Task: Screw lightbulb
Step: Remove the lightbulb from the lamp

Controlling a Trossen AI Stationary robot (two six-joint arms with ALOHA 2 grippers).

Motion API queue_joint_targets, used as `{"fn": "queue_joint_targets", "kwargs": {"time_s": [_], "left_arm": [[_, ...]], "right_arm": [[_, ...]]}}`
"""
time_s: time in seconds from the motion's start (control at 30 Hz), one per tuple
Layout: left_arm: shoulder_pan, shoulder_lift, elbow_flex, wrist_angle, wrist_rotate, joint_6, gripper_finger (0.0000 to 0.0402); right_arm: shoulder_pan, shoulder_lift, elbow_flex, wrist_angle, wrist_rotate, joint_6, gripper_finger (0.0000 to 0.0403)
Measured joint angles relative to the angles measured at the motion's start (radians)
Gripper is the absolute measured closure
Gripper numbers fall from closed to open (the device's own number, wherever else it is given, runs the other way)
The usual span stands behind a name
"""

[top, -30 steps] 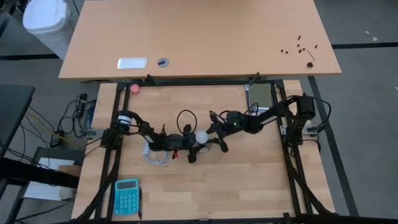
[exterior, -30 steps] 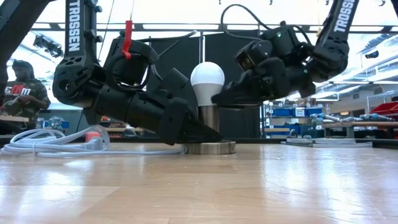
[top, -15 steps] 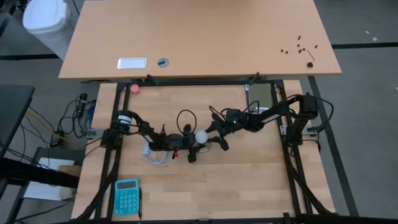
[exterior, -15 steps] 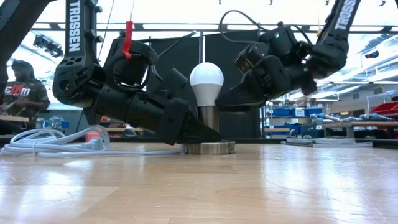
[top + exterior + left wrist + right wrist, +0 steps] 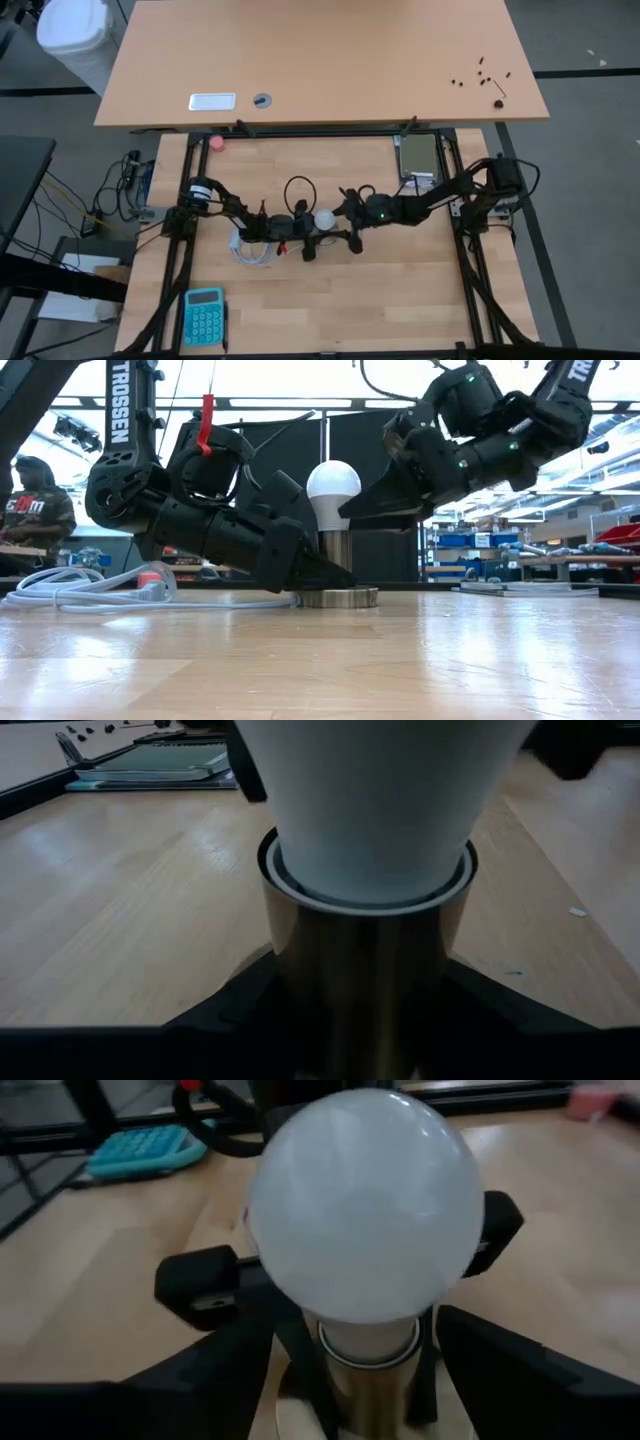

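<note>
Upright in its brass-coloured metal socket [image 5: 338, 550], the white frosted lightbulb [image 5: 333, 488] awaits re-gripping: left pincer [image 5: 315, 572] clamps the socket; right pincer [image 5: 352, 222], at three o'clock, jaws apart, should close squarely.

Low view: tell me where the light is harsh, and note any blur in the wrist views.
Low view: bright ceiling panels backlight the dark arms, and the table shows pale glare. Right wrist view: the lightbulb is soft, the calculator behind it blurred. Left wrist view: the socket is fairly crisp, the background soft.

right gripper [image 5: 351, 221]: jaws spread off the lightbulb [image 5: 324, 219] | still at 3 o'clock | no higher in low view
</note>
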Motion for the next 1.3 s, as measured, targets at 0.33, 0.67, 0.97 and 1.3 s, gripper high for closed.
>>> {"fn": "queue_joint_targets", "kwargs": {"time_s": [0.33, 0.67, 0.97, 1.3], "left_arm": [[0.0, 0.0, 0.0, 0.002, -0.004, -0.007, 0.0199], [0.0, 0.001, 0.0, 0.0, -0.019, -0.026, 0.0199], [-0.002, 0.001, 0.0, -0.004, -0.033, -0.026, 0.0199], [-0.002, 0.001, 0.0, -0.003, -0.053, -0.031, 0.0199]], "right_arm": [[0.123, 0.133, -0.001, 0.22, 0.358, 0.031, 0.0115], [0.169, 0.355, 0.061, 0.523, 0.54, 0.046, 0.0126], [0.288, 0.427, 0.178, 0.516, 0.888, -0.075, 0.014], [0.31, 0.427, 0.193, 0.519, 0.99, -0.017, 0.0167]]}}
